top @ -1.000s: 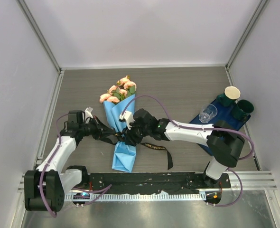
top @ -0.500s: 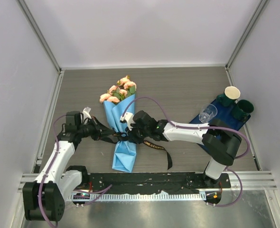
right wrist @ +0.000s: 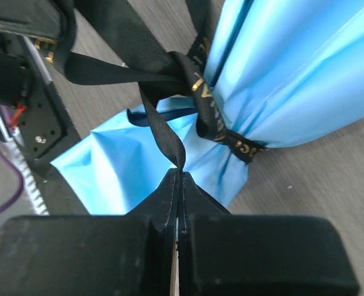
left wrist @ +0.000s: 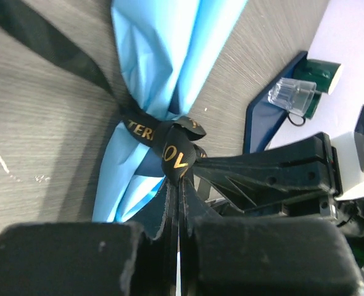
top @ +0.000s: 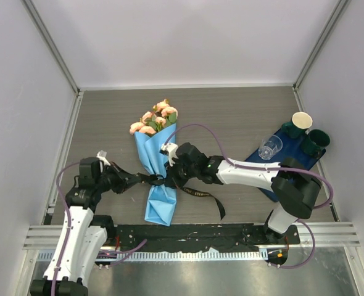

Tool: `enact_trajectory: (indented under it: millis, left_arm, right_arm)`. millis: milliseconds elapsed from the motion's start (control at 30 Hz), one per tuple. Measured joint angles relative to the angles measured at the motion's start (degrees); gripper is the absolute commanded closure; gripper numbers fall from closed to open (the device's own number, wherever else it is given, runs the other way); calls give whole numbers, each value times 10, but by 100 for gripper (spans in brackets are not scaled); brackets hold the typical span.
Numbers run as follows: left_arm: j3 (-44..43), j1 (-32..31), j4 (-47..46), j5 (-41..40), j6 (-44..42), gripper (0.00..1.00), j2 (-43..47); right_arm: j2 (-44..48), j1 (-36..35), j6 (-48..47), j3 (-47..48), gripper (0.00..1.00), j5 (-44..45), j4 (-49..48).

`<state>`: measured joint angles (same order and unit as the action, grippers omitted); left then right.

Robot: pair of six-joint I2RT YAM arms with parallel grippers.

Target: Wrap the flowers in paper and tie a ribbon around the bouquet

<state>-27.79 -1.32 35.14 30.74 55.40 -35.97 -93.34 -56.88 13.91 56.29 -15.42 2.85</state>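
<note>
at the left, the left gripper [top: 139, 180] has drawn back toward the left wall and the near edge over the last second. its fingers are pinched flat on one strand of the ribbon [left wrist: 146, 131], and that strand now runs taut from the fingertips to the knot. in the middle of the table [top: 244, 117] lies the bouquet [top: 157, 157], flowers [top: 154, 118] pointing away from the arms and the narrow end toward their bases. it has barely shifted under that pull. the ribbon circles the paper [top: 160, 206] low down and gathers it into a tight waist, with the crossing sitting on the side nearest both wrists. just right of the knot, the right gripper [top: 169, 177] has changed most. a second ago its jaws stood partly apart beside the crossing; now they are clamped together, and its own wrist view shows a ribbon strand running straight into the closed seam. so each arm now has an end, which i judge to mean the wrap is done and the tie is at the cinching stage, ready for an opposed pull. a loose tail trails right across the wood, and further right the navy mat [top: 262, 185] with its cups [top: 302, 120] sits well apart.
</note>
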Motion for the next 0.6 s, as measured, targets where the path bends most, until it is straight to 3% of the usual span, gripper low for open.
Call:
enact_trajectory:
  millis: [200,300,433,600]
  left_arm:
    - [16,0,56,-43,30,95,6]
    - [14,0,92,-76,31,82,10]
    - [6,0,130,-106,34,50,16]
    - [2,0,154,-114,30,44,25]
  right_arm:
    - [0,0,111,0,100,-34,-12]
    - [-1,0,162,0,100,-48,-29]
    - [-12,2,211,0,100,-60,-53]
    - [-24,9,249,-5,100,-73,-59]
